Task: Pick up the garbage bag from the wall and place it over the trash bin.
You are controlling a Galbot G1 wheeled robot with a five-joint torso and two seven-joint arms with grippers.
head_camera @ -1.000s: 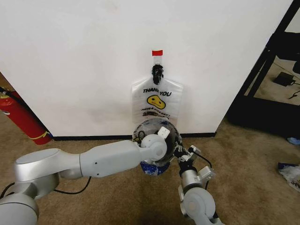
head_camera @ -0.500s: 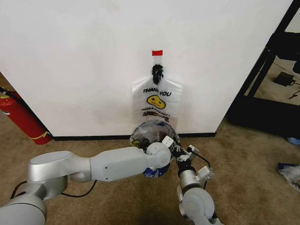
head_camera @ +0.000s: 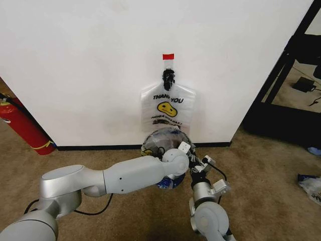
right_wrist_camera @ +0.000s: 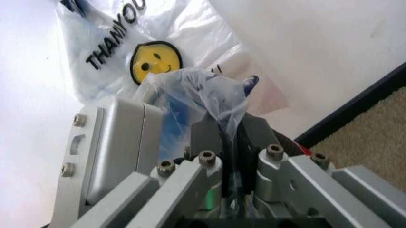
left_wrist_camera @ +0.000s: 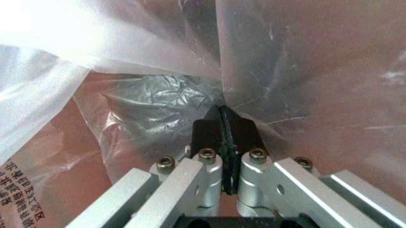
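Garbage bag (head_camera: 161,140) sits draped over the trash bin (head_camera: 168,182) on the floor below the wall (head_camera: 90,65). Left gripper (left_wrist_camera: 222,124) fingers are shut inside the bin, pushing the bag film down. Right gripper (right_wrist_camera: 227,137) fingers are clamped on bunched bag plastic just beside it.

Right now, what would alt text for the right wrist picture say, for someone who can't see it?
The right gripper is shut on a bunched fold of the garbage bag. Behind it, a flat smiley "THANK YOU" bag hangs on the white wall.
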